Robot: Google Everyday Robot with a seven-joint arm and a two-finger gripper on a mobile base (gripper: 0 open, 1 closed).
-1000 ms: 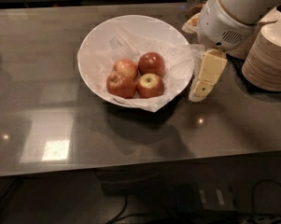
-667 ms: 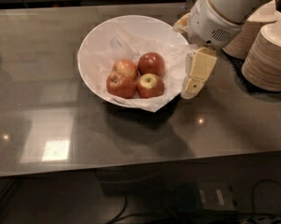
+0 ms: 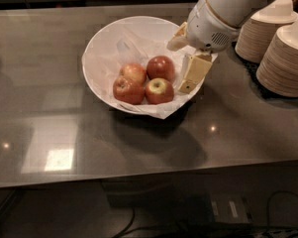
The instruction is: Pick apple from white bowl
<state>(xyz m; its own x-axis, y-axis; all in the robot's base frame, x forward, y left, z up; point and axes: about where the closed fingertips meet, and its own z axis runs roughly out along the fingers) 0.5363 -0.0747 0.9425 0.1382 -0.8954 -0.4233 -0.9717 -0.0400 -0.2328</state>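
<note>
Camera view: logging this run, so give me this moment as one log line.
phase: pre-grasp | claw: open, at rim of large glossy white bowl | red apple with yellow-green patch: in bowl, ungrasped

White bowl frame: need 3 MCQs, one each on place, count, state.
1. Where is the claw?
A) at the white bowl's right rim
B) at its left rim
C) out of view
2. How many apples does the bowl hold?
A) two
B) four
C) six
3. The yellow-patched apple is:
A) lifted clear
B) lying in the bowl
C) missing
Key: 1A, the claw hangs over the right rim; 2B, four fruit cluster at the bottom; 3B, it rests among the others.
</note>
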